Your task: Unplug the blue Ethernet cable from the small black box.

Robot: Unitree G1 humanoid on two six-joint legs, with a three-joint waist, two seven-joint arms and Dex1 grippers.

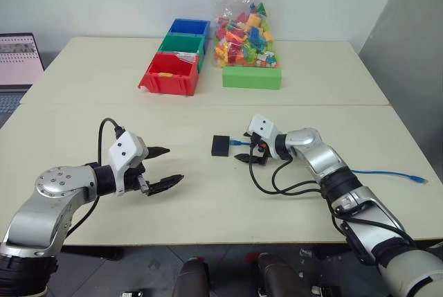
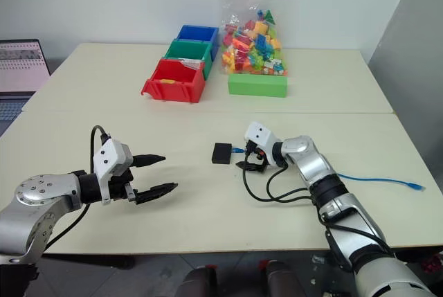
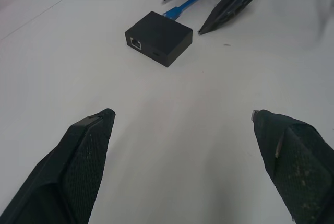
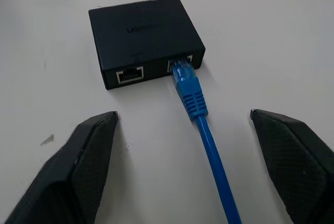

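The right gripper [image 4: 182,166] has its fingers [image 4: 78,166] spread wide, empty, one each side of the blue Ethernet cable [image 4: 209,145], just short of the small black box [image 1: 221,145]. The cable's plug sits in one port of the box, which lies flat near the middle of the table [image 1: 208,103]; the cord trails off toward the table's right edge. The left gripper [image 1: 163,167] hovers well apart toward the near left corner, fingers wide and empty
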